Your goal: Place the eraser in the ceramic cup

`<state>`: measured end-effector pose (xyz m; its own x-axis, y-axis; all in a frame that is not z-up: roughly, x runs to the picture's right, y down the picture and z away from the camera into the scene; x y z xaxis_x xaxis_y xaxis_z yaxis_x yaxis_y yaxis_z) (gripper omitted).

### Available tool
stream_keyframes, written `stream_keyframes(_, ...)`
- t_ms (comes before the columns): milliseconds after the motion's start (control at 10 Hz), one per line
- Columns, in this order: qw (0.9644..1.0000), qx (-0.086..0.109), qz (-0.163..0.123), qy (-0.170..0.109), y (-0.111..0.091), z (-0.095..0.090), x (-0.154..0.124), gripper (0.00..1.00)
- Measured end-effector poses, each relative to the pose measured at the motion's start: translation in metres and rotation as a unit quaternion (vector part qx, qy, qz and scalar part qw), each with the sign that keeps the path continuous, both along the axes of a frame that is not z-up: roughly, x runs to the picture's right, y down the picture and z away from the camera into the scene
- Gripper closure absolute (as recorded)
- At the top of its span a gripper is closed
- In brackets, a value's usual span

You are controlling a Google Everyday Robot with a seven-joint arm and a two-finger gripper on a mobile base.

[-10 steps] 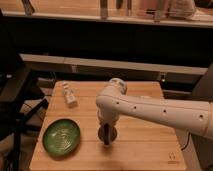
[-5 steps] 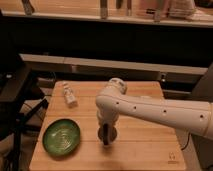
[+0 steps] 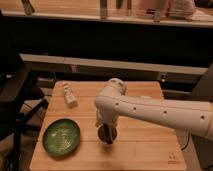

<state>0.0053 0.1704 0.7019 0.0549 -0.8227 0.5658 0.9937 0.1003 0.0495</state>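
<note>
Little has visibly changed over the last second: the claw still hangs straight down at the ceramic cup (image 3: 107, 136) near the front of the tabletop (image 3: 145, 150), so the drop seems paused or just finishing. Whether the claw is clenched or released cannot be told, and the eraser is not visible; perhaps it is already in the cup. At nine o'clock lies the green bowl (image 3: 61, 136); at eleven o'clock, farther back, a small pale object (image 3: 68, 94)

You're looking at an office-like test area: a wooden desk (image 3: 140, 150), a dark chair (image 3: 15, 100), and the tool (image 3: 106, 134) over the desk.
</note>
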Motion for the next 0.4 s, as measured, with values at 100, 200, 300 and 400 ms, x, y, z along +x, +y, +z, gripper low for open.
stream_keyframes(100, 1.0, 0.003, 0.0, 0.0, -0.001, -0.002, 0.0, 0.2)
stream_keyframes(200, 1.0, 0.009, 0.001, 0.0, -0.003, -0.006, 0.0, 0.2)
stream_keyframes(300, 0.9999, 0.015, 0.003, 0.001, -0.005, -0.009, 0.0, 0.2)
stream_keyframes(400, 0.9998, 0.021, 0.004, 0.002, -0.008, -0.013, 0.001, 0.21)
